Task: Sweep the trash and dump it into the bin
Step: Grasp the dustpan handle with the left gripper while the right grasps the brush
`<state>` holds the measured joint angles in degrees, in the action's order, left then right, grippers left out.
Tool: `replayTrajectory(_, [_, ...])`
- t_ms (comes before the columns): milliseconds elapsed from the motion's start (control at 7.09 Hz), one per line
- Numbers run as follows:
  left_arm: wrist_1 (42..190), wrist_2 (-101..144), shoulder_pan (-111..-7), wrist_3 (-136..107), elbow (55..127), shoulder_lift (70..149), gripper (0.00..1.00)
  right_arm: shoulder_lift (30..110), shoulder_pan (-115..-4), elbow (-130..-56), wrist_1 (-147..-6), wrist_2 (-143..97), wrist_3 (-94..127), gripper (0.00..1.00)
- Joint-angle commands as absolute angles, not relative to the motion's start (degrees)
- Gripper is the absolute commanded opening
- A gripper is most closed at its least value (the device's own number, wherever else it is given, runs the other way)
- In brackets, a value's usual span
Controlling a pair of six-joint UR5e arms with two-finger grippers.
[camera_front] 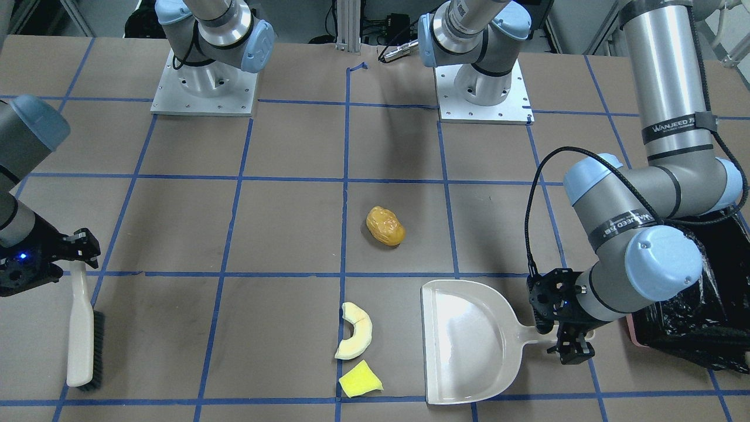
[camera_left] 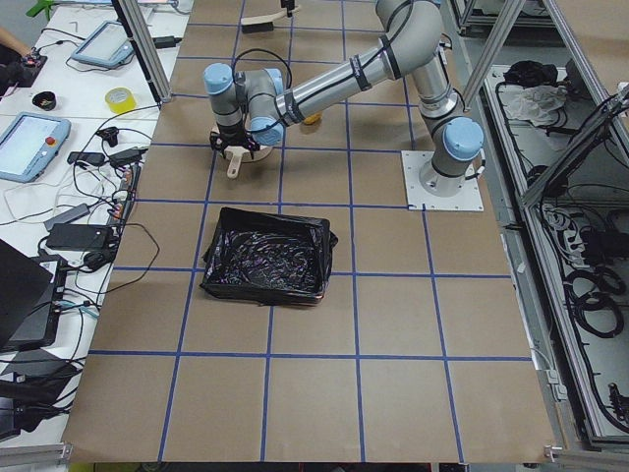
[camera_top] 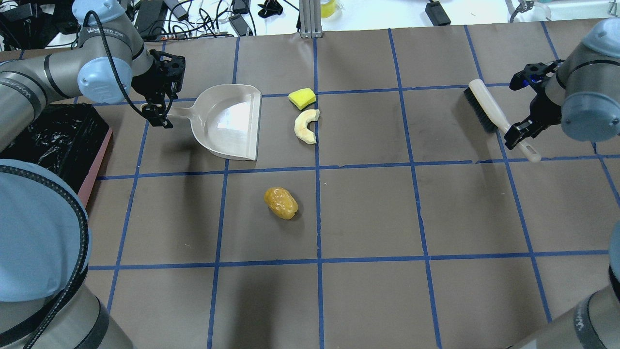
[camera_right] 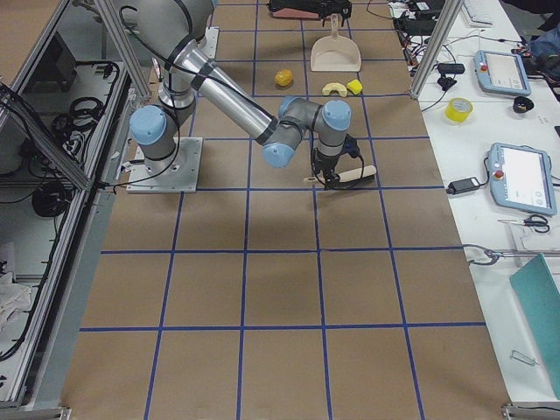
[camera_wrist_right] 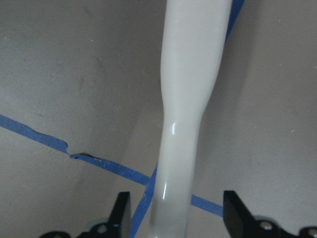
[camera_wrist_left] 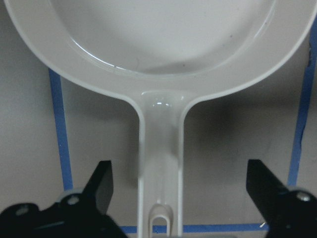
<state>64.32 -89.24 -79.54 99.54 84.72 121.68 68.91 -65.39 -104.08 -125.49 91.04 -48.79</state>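
Observation:
The potato-like lump (camera_front: 385,226) (camera_top: 280,203) lies mid-table. The cream crescent slice (camera_front: 355,331) (camera_top: 306,126) and the yellow wedge (camera_front: 360,380) (camera_top: 302,98) lie close together beside the mouth of the cream dustpan (camera_front: 469,340) (camera_top: 227,121). The pink bin (camera_top: 94,169) with its black bag (camera_front: 697,316) stands at my left. My left gripper (camera_top: 156,112) (camera_wrist_left: 181,173) is open, its fingers wide apart on either side of the dustpan handle (camera_wrist_left: 159,148). My right gripper (camera_top: 517,111) (camera_wrist_right: 177,206) is open, straddling the white handle (camera_wrist_right: 183,99) of a brush (camera_top: 484,109).
The brown table carries a blue tape grid (camera_top: 317,167). Both arm bases (camera_front: 204,88) stand at the robot's edge. The brush (camera_front: 82,340) lies flat at my far right, bristles sideways. The bin also shows in the exterior left view (camera_left: 265,256).

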Motion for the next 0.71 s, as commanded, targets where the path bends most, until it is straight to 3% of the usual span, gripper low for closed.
replayTrajectory(0, [63.81, -87.8, -79.54, 98.79, 84.73, 122.69, 0.95, 68.91, -65.39, -104.06, -123.33, 91.32, -48.69, 0.07])
replayTrajectory(141, [63.81, -87.72, -79.63, 98.35, 84.99, 122.87, 0.95, 68.91, -65.39, -104.06, -122.88, 92.28, -48.69, 0.0])
replayTrajectory(564, [63.63, -87.8, -80.24, 97.65, 86.21, 123.66, 0.95, 70.74, -67.22, -102.84, -119.65, 91.86, -37.36, 0.0])
